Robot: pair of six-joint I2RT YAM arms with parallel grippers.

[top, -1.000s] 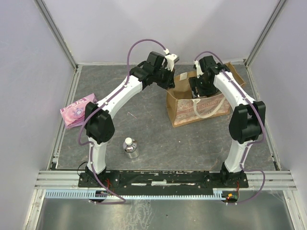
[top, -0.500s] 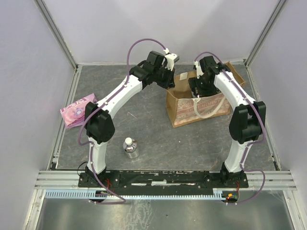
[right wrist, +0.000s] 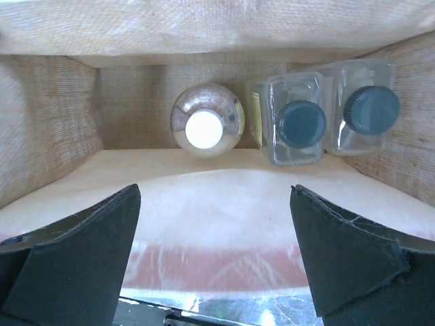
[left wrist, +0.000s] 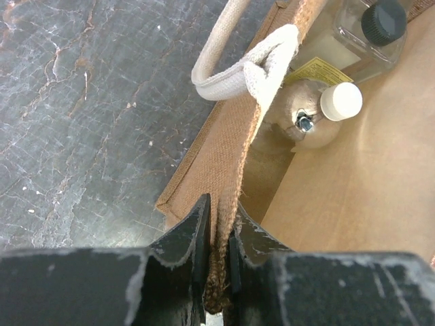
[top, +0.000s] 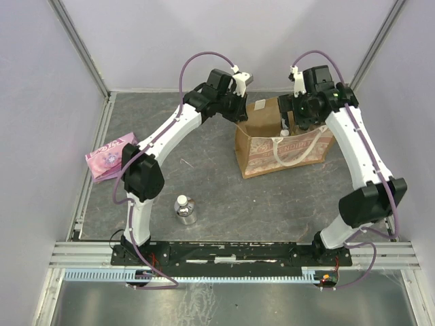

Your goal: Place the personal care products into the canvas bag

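Note:
The canvas bag [top: 289,151] stands upright at the back right. My left gripper [top: 246,113] is shut on the bag's left rim [left wrist: 219,170], beside a white handle [left wrist: 253,64]. My right gripper [top: 300,114] is open and empty, hovering above the bag's mouth. In the right wrist view, one short silvery bottle [right wrist: 206,126] and two clear bottles with dark caps [right wrist: 293,126] [right wrist: 368,109] stand inside the bag. The left wrist view also shows the silvery bottle [left wrist: 319,115] and one clear bottle [left wrist: 372,30]. Another silvery bottle [top: 184,209] stands on the table near the front left.
A flat pink packet [top: 109,156] lies at the table's left edge. Metal frame posts and pale walls enclose the grey table [top: 217,183]. The arm bases sit on a rail at the near edge.
My right arm has risen out of the bag and swung up and to the right, with its gripper open. My left gripper still holds the bag's rim. The bag's top has shifted slightly.

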